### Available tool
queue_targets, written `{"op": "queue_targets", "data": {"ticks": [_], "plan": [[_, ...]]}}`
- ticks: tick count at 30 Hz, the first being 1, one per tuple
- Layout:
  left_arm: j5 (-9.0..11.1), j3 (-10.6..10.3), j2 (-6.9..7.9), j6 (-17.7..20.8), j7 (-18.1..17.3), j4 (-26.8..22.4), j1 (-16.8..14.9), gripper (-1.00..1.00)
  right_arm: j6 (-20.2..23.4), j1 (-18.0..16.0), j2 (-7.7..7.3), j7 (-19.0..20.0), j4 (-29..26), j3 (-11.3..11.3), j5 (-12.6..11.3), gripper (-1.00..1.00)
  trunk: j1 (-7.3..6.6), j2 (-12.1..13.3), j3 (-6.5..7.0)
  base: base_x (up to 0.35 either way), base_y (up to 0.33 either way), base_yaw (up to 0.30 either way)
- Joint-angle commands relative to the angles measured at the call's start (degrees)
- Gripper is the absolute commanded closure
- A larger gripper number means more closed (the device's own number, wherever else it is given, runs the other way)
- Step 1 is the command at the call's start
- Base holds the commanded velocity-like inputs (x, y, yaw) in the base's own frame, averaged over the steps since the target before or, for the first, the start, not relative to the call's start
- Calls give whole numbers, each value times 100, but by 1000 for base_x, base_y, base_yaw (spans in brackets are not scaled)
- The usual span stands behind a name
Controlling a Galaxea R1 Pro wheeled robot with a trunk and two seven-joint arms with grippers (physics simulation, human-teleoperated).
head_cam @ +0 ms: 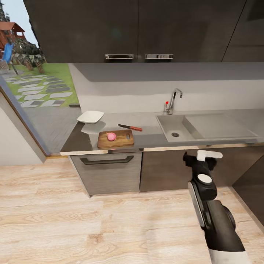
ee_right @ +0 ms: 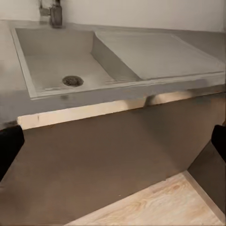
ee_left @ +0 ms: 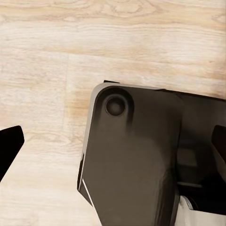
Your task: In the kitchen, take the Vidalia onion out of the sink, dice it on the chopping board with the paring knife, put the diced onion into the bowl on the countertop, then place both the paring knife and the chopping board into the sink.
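Observation:
The pink onion [head_cam: 111, 136] lies on the brown chopping board [head_cam: 123, 141] at the countertop's [head_cam: 150, 139] front edge. Just behind the board rests the red-handled paring knife [head_cam: 130, 127]. Further left, the white bowl [head_cam: 90, 116] sits near the counter's end. The sink [head_cam: 167, 126] [ee_right: 47, 61] has an empty basin. My right gripper [head_cam: 201, 157] [ee_right: 113, 141] hangs open in front of the cabinet below the sink, nothing between its fingers. In the left wrist view my left gripper [ee_left: 113, 146] is open over the wooden floor.
A chrome faucet [head_cam: 172, 99] with a red knob stands behind the basin, and the drainboard [head_cam: 220, 124] extends right. Grey cabinet fronts with a bar handle [head_cam: 107, 160] sit under the counter; dark wall cupboards hang above. A dark part of my base [ee_left: 136, 160] lies below the left gripper.

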Motion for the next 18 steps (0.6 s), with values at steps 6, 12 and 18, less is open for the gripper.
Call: {"op": "queue_targets", "data": {"ticks": [6,12,18], "plan": [[59,-11,-3,-4,-18,-19,3,-100,946,-1718,351,3,676,195,39,-100,2,-10,-10,0,0,0],[59,-4,2,-4,-17,-21,3,-100,1106,-3231,581,37,2713,231,18,-100,2,-10,-10,0,0,0],[59,-3,3,-4,-21,-16,3,-100,1106,-3474,556,1579,3034,243,-223,-100,2,-10,-10,49,26,0]]}}
